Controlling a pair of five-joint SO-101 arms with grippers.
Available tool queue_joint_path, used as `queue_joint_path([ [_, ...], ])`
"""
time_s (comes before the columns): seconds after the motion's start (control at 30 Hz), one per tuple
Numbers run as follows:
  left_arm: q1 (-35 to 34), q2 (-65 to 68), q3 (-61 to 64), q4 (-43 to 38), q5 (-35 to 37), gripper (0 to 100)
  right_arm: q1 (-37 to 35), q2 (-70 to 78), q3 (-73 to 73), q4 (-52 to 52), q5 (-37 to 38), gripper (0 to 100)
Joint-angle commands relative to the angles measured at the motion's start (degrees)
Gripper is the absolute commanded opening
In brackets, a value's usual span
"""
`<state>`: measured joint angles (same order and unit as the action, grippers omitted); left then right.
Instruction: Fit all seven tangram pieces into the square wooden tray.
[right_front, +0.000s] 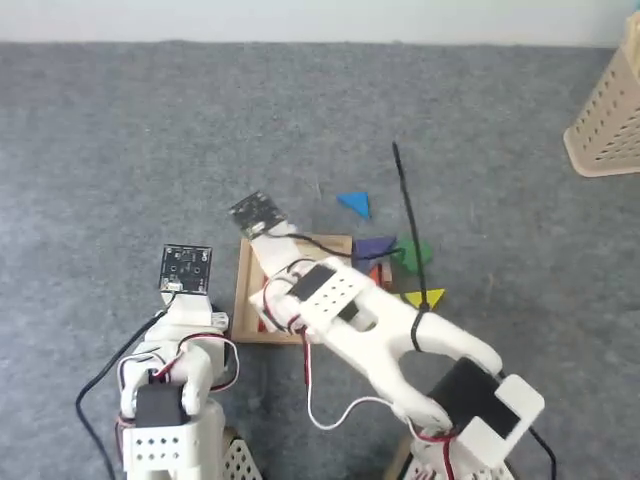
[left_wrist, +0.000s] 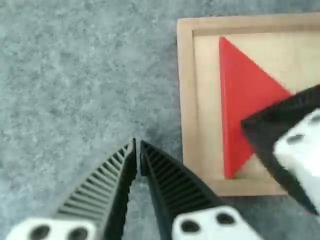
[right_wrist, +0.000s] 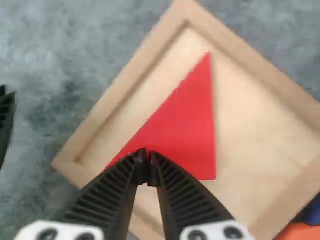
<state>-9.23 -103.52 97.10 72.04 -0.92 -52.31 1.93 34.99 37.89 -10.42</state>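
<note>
Square wooden tray (right_front: 242, 290) (left_wrist: 185, 100) (right_wrist: 117, 85) flat on grey carpet (right_front: 120, 130), mid-table, under the right arm (right_front: 400, 340).

Inside the tray, by its left wall: one large red triangle (left_wrist: 240, 110) (right_wrist: 185, 130), lying flat.

Right gripper (right_wrist: 146, 152): fingers pressed together, pinching nothing, tips over the near corner of the red triangle; contact impossible to judge.

Left gripper (left_wrist: 137, 145): fingers closed against each other, empty, above bare carpet just left of the tray's near-left corner.

Loose on the carpet: blue triangle (right_front: 355, 203) beyond the tray's far right corner; purple piece (right_front: 375, 248), green piece (right_front: 412, 255) and yellow triangle (right_front: 425, 297) just right of the tray.

Far right: slatted basket (right_front: 610, 110).
</note>
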Motion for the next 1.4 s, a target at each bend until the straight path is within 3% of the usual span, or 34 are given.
queue_joint_path([
  [0.0,0.3,-1.1,-0.6,0.4,-0.2,2,0.3,-2.9,-2.5,1.1,0.7,0.6],
  [0.27,0.3,-1.1,-0.6,0.4,-0.2,2,9.4,-20.3,2.9,5.2,1.8,1.0],
  [0.43,0.3,-1.1,-0.6,0.4,-0.2,2,15.2,-17.8,5.4,2.6,5.1,1.0],
  [0.83,0.3,-1.1,-0.6,0.4,-0.2,2,9.6,-3.3,1.6,-0.3,5.1,0.9],
  [1.17,0.3,-1.1,-0.6,0.4,-0.2,2,5.0,9.5,-10.3,-0.3,5.1,0.9],
  [1.37,0.3,-1.1,-0.6,0.4,-0.2,2,5.6,9.7,-11.6,0.7,5.1,0.9],
])
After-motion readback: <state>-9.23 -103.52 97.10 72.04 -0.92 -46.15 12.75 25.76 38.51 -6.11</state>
